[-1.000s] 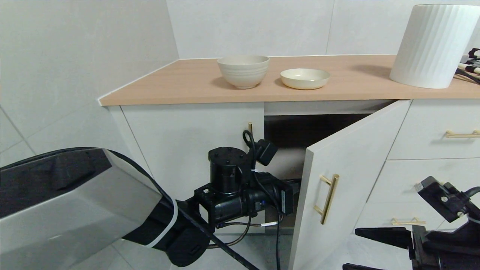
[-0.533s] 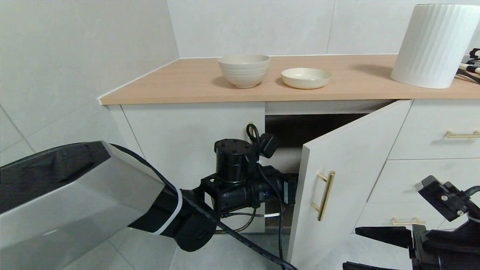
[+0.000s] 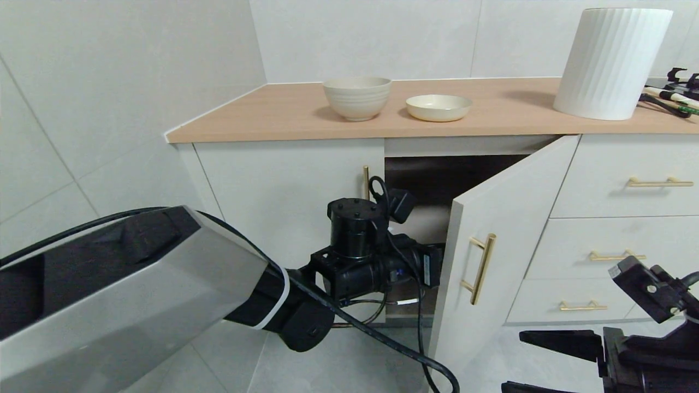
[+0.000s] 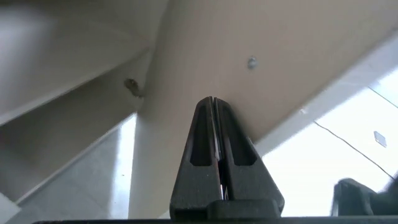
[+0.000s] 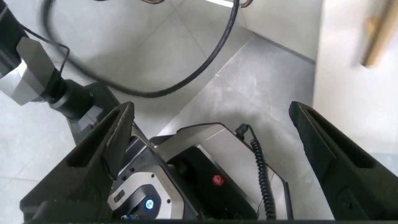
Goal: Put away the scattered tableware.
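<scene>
Above the open cabinet door (image 3: 508, 229), on the tabletop (image 3: 262, 117), bowl (image 3: 357, 97) and shallow dish (image 3: 438, 107) mouths up, our left gripper (image 4: 212, 102) behind that door, jaws closed, right gripper (image 5: 211, 115), jaws spread wide.

home kitchen, wood countertop (image 3: 491, 112), white cabinets with brass handles (image 3: 659, 182), tiled walls (image 3: 109, 82)

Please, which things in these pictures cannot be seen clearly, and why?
Cabinet inside, head view: dark, partly hidden by the open door and left arm.
Left gripper, left wrist view: shut; whether it touches the door is unclear.
Utensils, head view: cut off by the right edge.
Bowl inside: hidden by its rim.
</scene>
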{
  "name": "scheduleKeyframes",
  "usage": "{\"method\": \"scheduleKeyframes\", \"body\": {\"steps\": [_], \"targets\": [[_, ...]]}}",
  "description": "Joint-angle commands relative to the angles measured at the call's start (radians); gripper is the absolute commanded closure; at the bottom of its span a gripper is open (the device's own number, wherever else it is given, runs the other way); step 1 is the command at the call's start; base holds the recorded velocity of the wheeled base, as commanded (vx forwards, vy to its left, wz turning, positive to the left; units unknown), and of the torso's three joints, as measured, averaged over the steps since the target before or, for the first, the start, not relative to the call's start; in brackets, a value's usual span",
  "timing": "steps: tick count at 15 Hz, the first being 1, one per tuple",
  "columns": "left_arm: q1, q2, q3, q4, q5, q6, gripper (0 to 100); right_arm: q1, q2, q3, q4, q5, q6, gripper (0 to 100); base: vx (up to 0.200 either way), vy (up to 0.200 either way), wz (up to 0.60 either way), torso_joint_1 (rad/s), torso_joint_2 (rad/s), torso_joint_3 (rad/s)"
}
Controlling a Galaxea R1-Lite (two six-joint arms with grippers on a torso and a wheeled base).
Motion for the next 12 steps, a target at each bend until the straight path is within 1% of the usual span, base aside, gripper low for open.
{"method": "scheduleKeyframes", "body": {"steps": [1, 3, 5, 8, 9, 11, 12], "targets": [[-0.008, 0.006, -0.003, 0.000, 0.001, -0.001, 100, 0.003, -0.008, 0.000, -0.001, 0.000, 0.000, 0, 0.000, 0.000, 0.00, 0.000, 0.00, 0.000], [-0.014, 0.003, -0.003, 0.001, 0.006, 0.001, 100, 0.001, -0.009, -0.002, -0.001, 0.000, 0.000, 0, 0.000, 0.000, 0.00, 0.000, 0.00, 0.000], [-0.016, 0.003, -0.015, 0.035, 0.006, 0.001, 100, 0.003, -0.009, 0.000, -0.001, 0.000, 0.000, 0, 0.000, 0.000, 0.00, 0.000, 0.00, 0.000], [-0.014, 0.022, -0.060, 0.056, 0.008, 0.001, 100, 0.001, -0.009, 0.000, -0.001, 0.000, 0.000, 0, -0.200, 0.000, 0.00, 0.010, 0.00, 0.001], [-0.014, 0.035, -0.088, 0.061, 0.008, 0.001, 100, 0.001, -0.009, 0.000, -0.001, 0.000, 0.000, 0, 0.000, 0.000, 0.00, 0.000, 0.00, 0.000], [-0.014, 0.064, -0.143, 0.082, 0.031, 0.001, 100, 0.001, -0.011, 0.000, -0.001, 0.000, 0.000, 0, 0.000, 0.000, 0.00, 0.000, 0.00, 0.000], [-0.014, 0.078, -0.173, 0.102, 0.061, 0.001, 100, 0.001, -0.019, 0.000, -0.001, 0.000, 0.000, 0, 0.000, 0.000, 0.00, 0.000, 0.00, 0.000]]}}
